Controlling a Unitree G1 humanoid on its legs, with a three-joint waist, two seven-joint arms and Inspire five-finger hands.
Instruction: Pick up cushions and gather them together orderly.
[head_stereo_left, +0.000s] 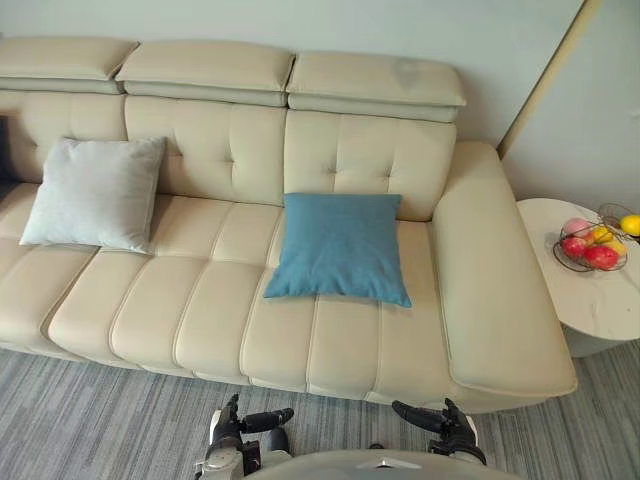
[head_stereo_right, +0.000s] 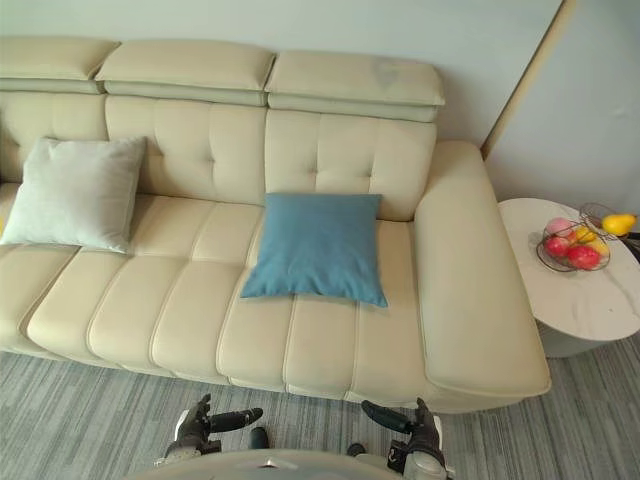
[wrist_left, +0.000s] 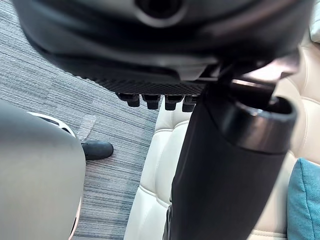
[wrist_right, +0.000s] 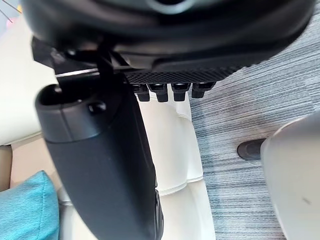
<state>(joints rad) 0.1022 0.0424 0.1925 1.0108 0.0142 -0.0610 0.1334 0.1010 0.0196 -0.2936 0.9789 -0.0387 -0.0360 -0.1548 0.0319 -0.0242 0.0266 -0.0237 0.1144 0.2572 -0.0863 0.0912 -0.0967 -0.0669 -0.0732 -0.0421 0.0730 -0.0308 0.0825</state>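
Two cushions sit well apart on the sofa (head_stereo_left: 200, 310). The blue cushion (head_stereo_left: 340, 248) lies on the seat near 12 o'clock, its top edge against the backrest. The grey cushion (head_stereo_left: 95, 192) leans on the backrest at 10 o'clock. Neither is gathered yet. At 6 o'clock, the left robot hand (head_stereo_left: 240, 428) and right robot hand (head_stereo_left: 445, 425) hang over the carpet (head_stereo_left: 100, 420), fingers apart and empty, probably ready to reach. A fruit bowl (head_stereo_left: 590, 245) sits on the table (head_stereo_left: 590, 300) at 3 o'clock.

Smooth, faintly glossy leather-like covering is being shown on the cream sofa (head_stereo_left: 200, 310). Matt woven cloth is being seen on the blue cushion (head_stereo_left: 340, 247) at centre and the pale grey cushion (head_stereo_left: 95, 192) at upper left. Rough matt carpet (head_stereo_left: 100, 420) is being shown along the bottom.
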